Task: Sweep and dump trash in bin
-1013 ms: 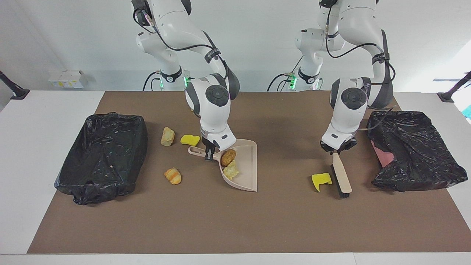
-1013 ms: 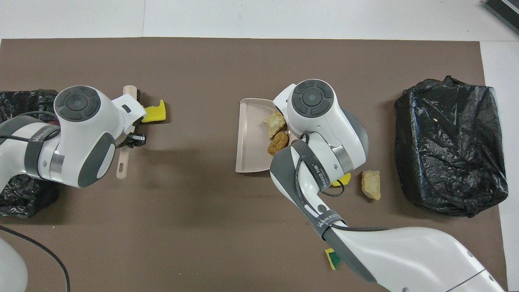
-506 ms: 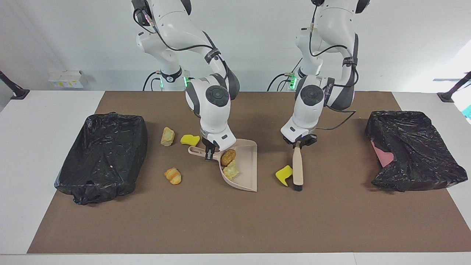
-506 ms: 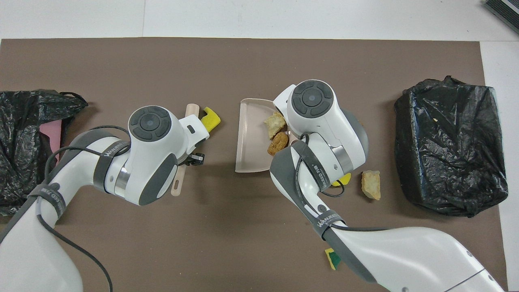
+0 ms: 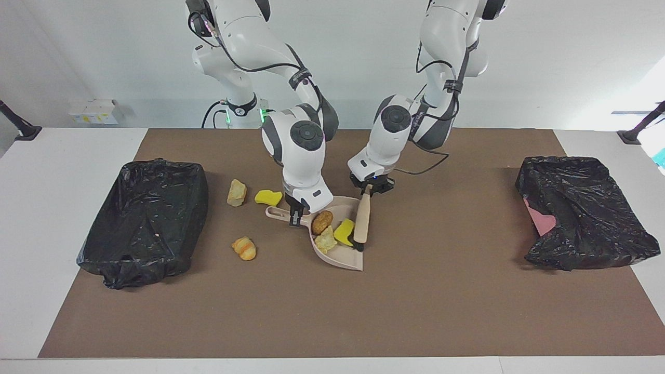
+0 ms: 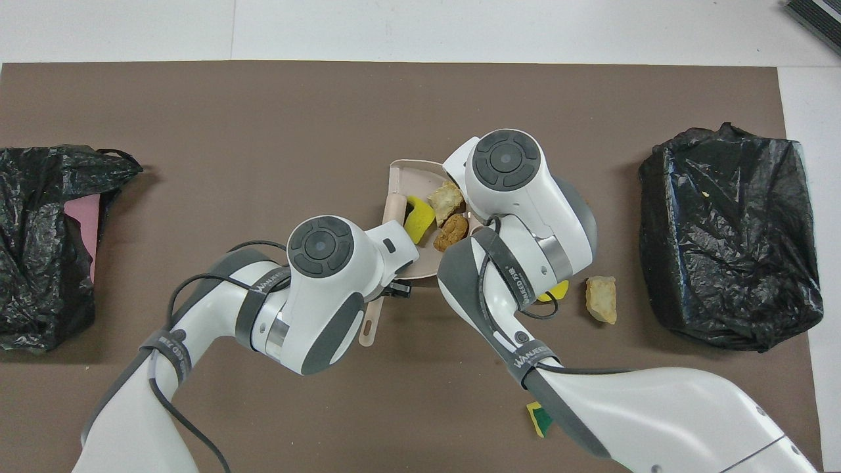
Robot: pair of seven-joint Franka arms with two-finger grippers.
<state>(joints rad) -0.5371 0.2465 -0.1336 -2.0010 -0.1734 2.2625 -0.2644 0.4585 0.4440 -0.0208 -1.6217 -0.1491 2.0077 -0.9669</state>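
While the left gripper [image 5: 370,188] grips a wooden-handled brush [image 5: 362,222] over the beige dustpan [image 5: 347,253], the right gripper [image 5: 296,213] stays out of the pan itself, clamped on the dustpan's handle near the middle of the counter [image 5: 415,311]. Three scraps of trash lie in the pan: a yellow sponge piece [image 5: 343,231] touching the brush head, a brown lump [image 5: 322,222] just beside the right gripper, and a pale bread-like piece [image 5: 326,241]. Outside it, toward the right arm's end, sit a yellow sponge [image 5: 268,197], a tan lump [image 5: 236,192] and a croissant [image 5: 244,248]. Black-lined bins [image 5: 148,218] stand at both ends of the counter.
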